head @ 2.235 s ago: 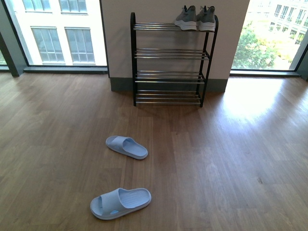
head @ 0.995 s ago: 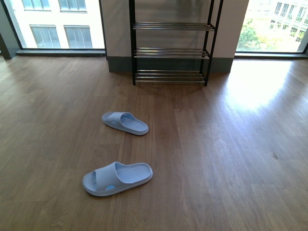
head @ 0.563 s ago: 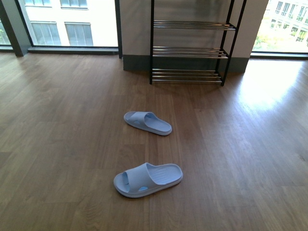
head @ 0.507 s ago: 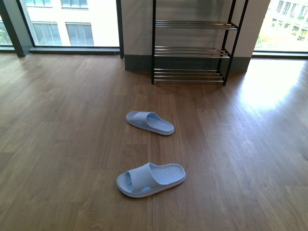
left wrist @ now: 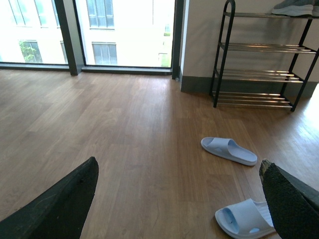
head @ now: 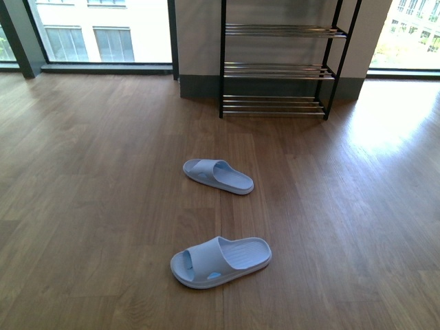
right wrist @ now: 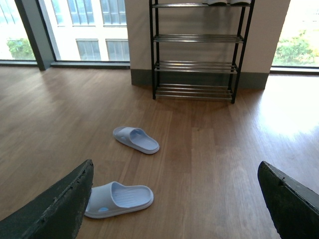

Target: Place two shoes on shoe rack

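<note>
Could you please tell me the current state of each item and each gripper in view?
Grey sneakers: sitting on the rack's top tier, mostly cut off by the frame.
Shoe rack: upright by the wall, lower three tiers empty.
Near slipper: flat on the floor, untouched.
Far slipper: flat on the floor, untouched.
Left gripper: open, empty.
Right gripper: open, empty.

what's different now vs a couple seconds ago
Only the view moved. The front camera closed in and dipped, so the top tier of the rack has left that view, and the far slipper and near slipper show further right. Neither slipper seems to have slid on the floor. Nothing was grasped or let go. The sneakers sit on the top tier. The left gripper and right gripper are open.
</note>
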Controlling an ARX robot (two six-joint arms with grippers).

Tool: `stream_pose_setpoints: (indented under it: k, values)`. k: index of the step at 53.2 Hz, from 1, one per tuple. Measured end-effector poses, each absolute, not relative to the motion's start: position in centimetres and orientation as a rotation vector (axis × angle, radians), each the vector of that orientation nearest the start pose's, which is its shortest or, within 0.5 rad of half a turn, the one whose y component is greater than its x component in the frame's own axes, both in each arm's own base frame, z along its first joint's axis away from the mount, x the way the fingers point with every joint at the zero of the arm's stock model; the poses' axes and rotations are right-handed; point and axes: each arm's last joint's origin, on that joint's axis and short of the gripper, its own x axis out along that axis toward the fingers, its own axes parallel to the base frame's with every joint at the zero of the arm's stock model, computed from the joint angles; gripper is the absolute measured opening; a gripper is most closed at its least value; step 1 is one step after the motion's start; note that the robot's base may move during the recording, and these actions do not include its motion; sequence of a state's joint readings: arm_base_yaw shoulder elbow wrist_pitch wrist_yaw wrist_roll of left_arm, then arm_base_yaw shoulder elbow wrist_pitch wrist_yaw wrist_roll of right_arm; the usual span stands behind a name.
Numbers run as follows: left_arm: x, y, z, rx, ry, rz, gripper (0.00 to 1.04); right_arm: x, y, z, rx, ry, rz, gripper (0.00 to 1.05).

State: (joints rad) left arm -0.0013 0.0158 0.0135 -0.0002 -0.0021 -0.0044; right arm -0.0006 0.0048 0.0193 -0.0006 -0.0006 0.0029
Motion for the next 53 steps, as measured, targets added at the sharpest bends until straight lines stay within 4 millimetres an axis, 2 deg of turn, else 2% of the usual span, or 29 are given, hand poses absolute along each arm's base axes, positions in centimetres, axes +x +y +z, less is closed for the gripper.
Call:
stream_pose_setpoints:
  k: [53]
  values:
    - [9.79, -0.01, 16.68, -0.004, 0.003, -0.001, 0.95, 9.68, -0.01, 16.97, 0.003, -0.014, -0.001, 0.96]
